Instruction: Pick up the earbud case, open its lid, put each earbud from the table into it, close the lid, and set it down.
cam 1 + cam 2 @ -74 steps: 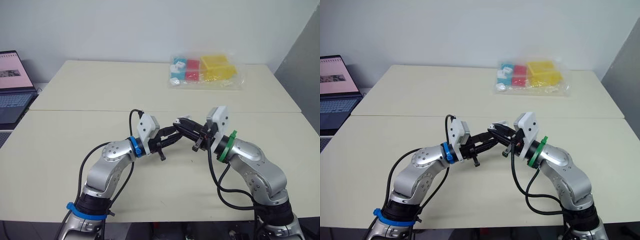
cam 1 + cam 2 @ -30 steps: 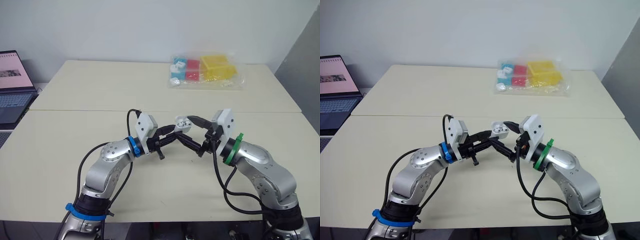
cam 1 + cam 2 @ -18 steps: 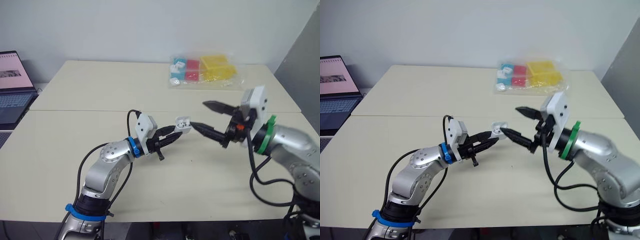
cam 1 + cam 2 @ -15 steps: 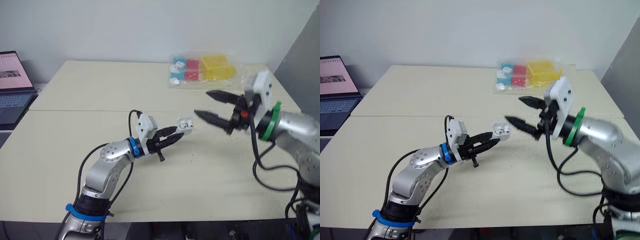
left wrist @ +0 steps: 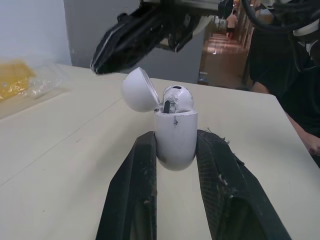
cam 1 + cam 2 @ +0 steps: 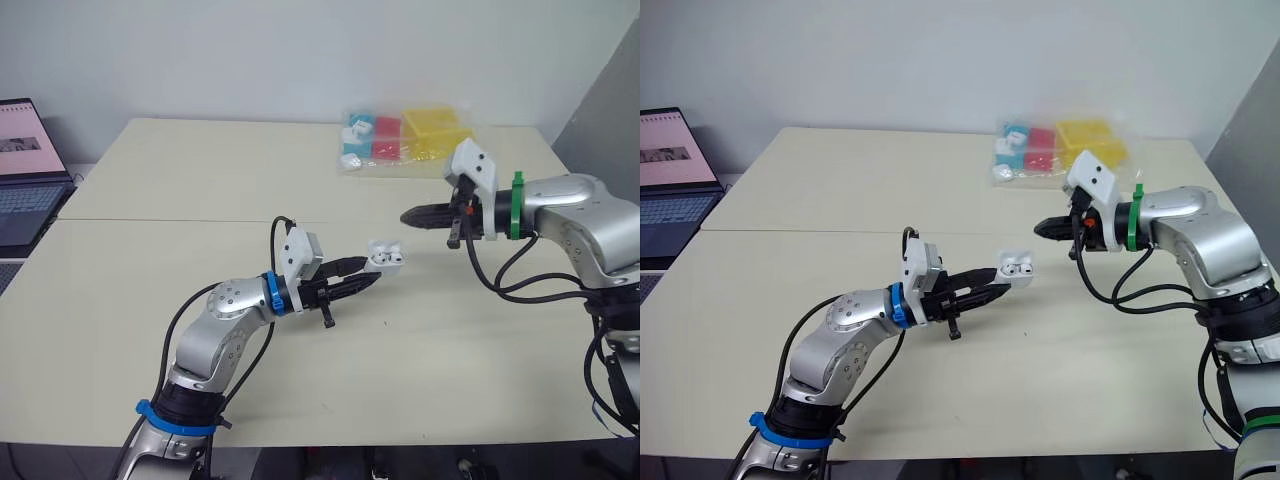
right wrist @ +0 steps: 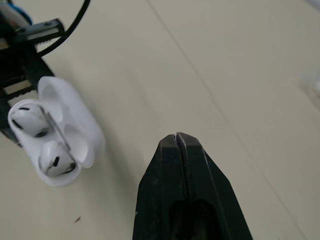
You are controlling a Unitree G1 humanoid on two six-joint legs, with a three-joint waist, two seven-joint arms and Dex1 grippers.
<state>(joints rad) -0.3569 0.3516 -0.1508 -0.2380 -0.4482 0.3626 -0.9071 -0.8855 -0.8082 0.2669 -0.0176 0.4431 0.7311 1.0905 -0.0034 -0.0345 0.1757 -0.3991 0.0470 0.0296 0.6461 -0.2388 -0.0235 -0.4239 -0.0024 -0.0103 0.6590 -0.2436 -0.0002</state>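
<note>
The white earbud case [image 6: 385, 257] hangs above the middle of the table, with my left gripper [image 6: 367, 271] shut on its lower body [image 5: 175, 131]. Its lid [image 5: 138, 90] is swung open. Two white earbuds [image 7: 28, 120] [image 7: 55, 161] sit in their sockets inside it. My right gripper [image 6: 409, 217] is shut with nothing in it. It hovers a short way right of the case and a little farther back, tips pointing at the case without touching it. In the right wrist view its two fingers [image 7: 178, 150] are pressed together.
A clear plastic bag [image 6: 412, 143] of blue, red and yellow boxes lies at the back of the table, a little right of the middle. An open laptop [image 6: 24, 172] stands off the left edge. A seam [image 6: 160, 221] crosses the tabletop behind the arms.
My right gripper has shut its fingers, which were spread open, and has drawn in toward the case. The left gripper has carried the case slightly to the right.
</note>
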